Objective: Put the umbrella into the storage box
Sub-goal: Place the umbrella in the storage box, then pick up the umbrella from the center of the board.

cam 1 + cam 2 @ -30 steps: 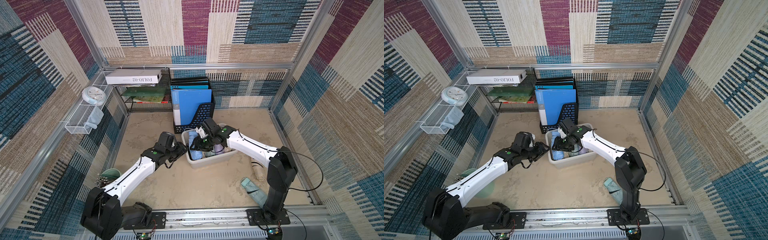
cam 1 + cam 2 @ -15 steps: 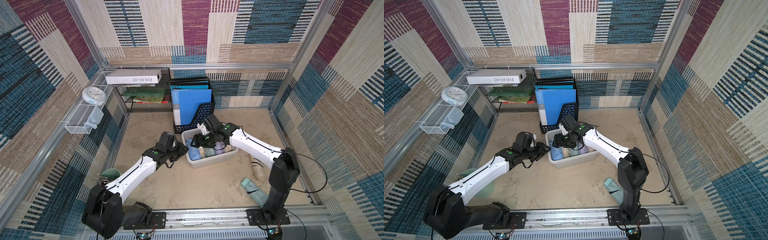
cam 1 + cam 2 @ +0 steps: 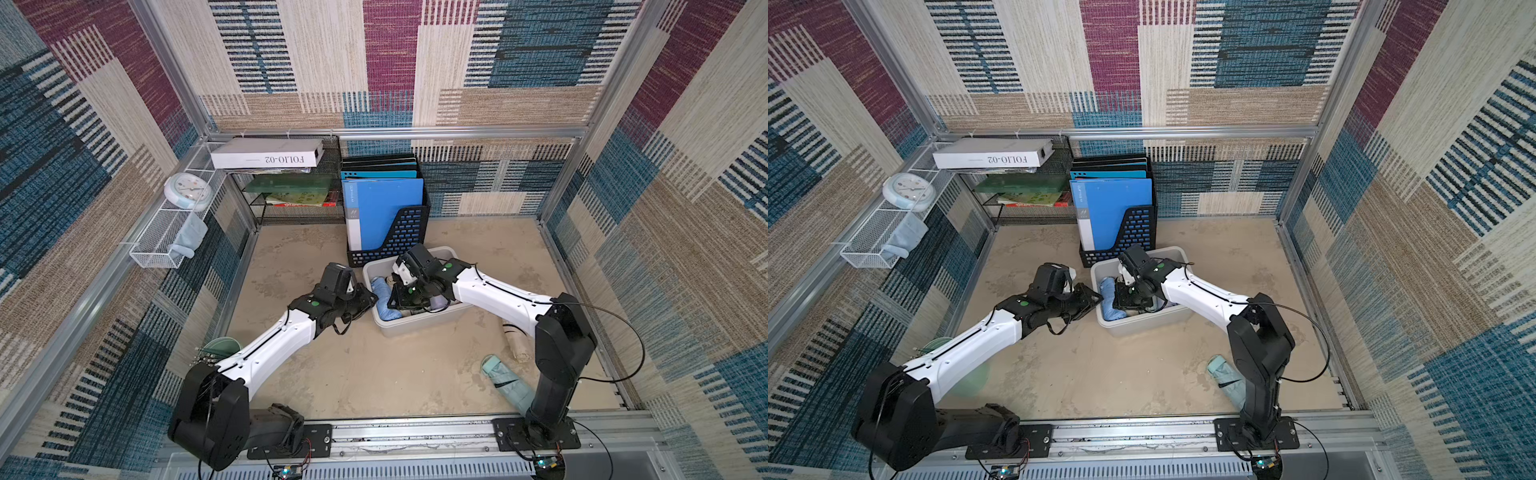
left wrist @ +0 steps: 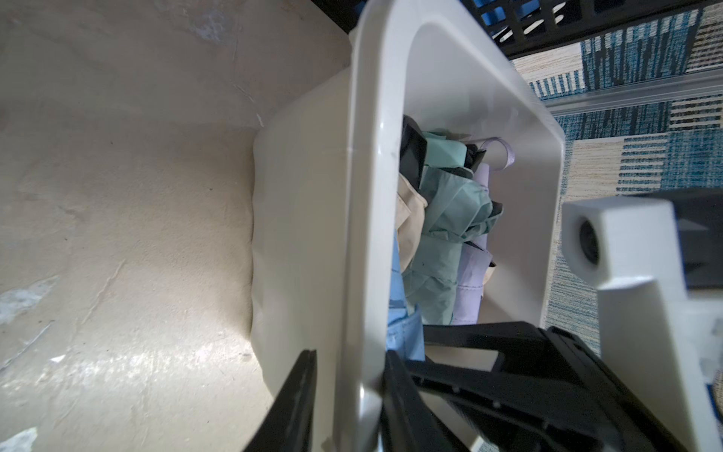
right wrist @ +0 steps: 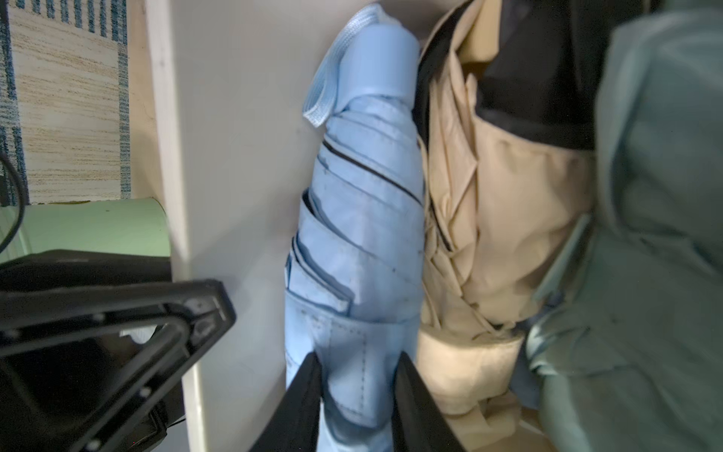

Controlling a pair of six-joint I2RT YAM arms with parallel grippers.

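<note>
The storage box point(image 3: 419, 326) point(image 3: 1144, 324) is a pale grey tub on the floor in front of the file holder. It holds a light blue folded umbrella point(image 5: 364, 219) point(image 3: 384, 301) against its left wall, with beige point(image 5: 504, 219), mint point(image 4: 450, 219) and lilac point(image 4: 469, 281) umbrellas packed beside it. My right gripper point(image 5: 358, 391) point(image 3: 399, 297) reaches down into the box and is shut on the blue umbrella. My left gripper point(image 4: 348, 391) point(image 3: 372, 299) is closing around the box's left rim point(image 4: 367, 235), one jaw outside the wall and one inside.
A black perforated file holder point(image 3: 399, 241) with blue folders stands just behind the box. A mint umbrella point(image 3: 509, 384) and a beige one point(image 3: 517, 345) lie on the floor by the right arm's base. A white wire basket point(image 3: 166, 237) hangs on the left wall.
My right gripper dropped and closed on the blue umbrella. The left gripper's jaws closed in around the box rim.
</note>
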